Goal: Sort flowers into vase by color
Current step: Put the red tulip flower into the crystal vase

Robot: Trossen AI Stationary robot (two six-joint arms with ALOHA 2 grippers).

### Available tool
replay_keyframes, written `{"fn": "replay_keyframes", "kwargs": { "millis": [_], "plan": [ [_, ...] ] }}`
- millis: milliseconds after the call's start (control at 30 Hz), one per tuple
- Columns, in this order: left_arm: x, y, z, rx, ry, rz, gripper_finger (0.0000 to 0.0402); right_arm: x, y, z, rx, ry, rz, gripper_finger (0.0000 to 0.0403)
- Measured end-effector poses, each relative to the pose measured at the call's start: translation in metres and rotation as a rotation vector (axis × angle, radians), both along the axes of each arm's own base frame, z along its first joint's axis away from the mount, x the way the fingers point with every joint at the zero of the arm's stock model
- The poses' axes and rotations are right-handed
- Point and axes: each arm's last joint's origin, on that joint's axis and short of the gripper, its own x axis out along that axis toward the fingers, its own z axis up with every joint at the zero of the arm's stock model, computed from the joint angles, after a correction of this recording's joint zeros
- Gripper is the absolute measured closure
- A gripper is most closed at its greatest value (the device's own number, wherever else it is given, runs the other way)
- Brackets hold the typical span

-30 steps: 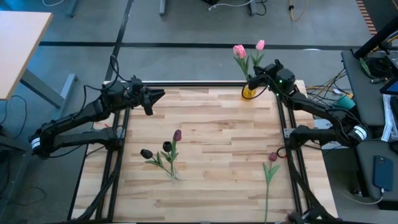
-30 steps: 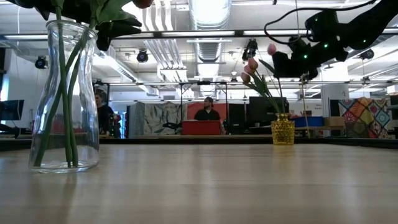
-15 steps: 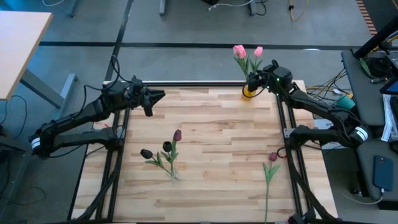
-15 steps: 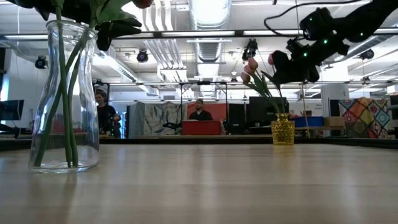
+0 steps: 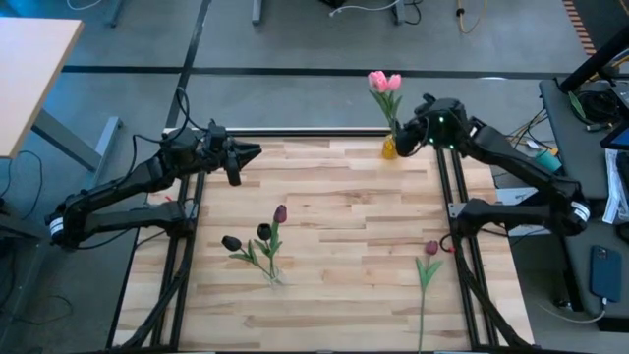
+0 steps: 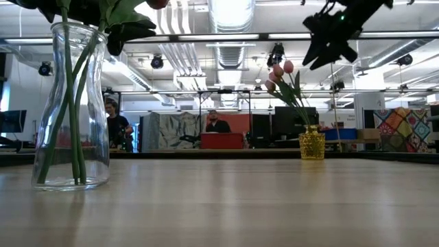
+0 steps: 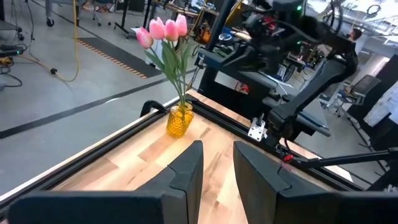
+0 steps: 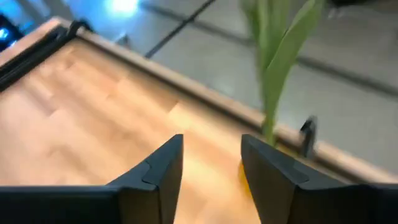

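Observation:
Pink tulips point(image 5: 383, 81) stand with their stems in a small yellow vase point(image 5: 390, 148) at the table's far right corner; they also show in the left wrist view point(image 7: 163, 30). My right gripper point(image 5: 405, 135) hovers open just right of their stems, above the vase, holding nothing point(image 8: 211, 168). Three dark maroon tulips point(image 5: 263, 231) stand in a clear glass vase point(image 6: 72, 103) at the near left. One more maroon tulip point(image 5: 429, 248) lies flat on the table near the right edge. My left gripper point(image 5: 252, 150) waits at the far left, open and holding nothing point(image 7: 217, 165).
Black frame rails point(image 5: 450, 197) run along the table's sides and far edge. The wooden table top point(image 5: 344, 187) is bare between the two vases. People point(image 6: 217, 123) are in the room beyond the far edge. A desk point(image 5: 29, 69) stands off the table's left.
My right gripper has risen, drawn back from the pink tulips' stems toward the table's near side, and tipped down. The pink tulip that leaned apart to the right now stands close beside the others in the yellow vase.

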Motion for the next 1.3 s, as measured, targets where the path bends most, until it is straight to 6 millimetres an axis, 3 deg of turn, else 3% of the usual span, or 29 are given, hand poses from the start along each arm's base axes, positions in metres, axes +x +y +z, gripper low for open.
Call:
{"fn": "replay_keyframes", "kwargs": {
  "millis": [133, 300, 567, 733, 1000, 1167, 1300],
  "plan": [
    [0.0, 0.0, 0.0, 0.004, 0.001, -0.002, 0.0327, 0.004, 0.028, 0.005, 0.17, 0.048, 0.04, 0.0288],
    [0.0, -0.001, 0.0, -0.02, -0.008, -0.026, 0.0327, 0.011, 0.07, -0.006, 0.343, 0.111, 0.021, 0.034],
    [0.001, -0.002, -0.001, -0.043, -0.006, -0.076, 0.0327, 0.02, 0.145, -0.038, 0.618, 0.139, 0.027, 0.0357],
    [0.001, -0.003, -0.002, -0.06, 0.0, -0.109, 0.0327, 0.014, 0.185, -0.057, 0.771, 0.207, -0.088, 0.0338],
    [0.0, -0.005, -0.006, -0.089, 0.034, -0.143, 0.0327, 0.008, 0.239, -0.086, 0.931, 0.405, -0.329, 0.0264],
    [0.001, -0.005, -0.006, -0.094, 0.037, -0.168, 0.0327, 0.004, 0.258, -0.113, 0.99, 0.55, -0.48, 0.0232],
    [0.001, -0.005, -0.007, -0.087, 0.043, -0.178, 0.0327, 0.0, 0.262, -0.138, 1.046, 0.523, -0.522, 0.0227]
  ]
}}
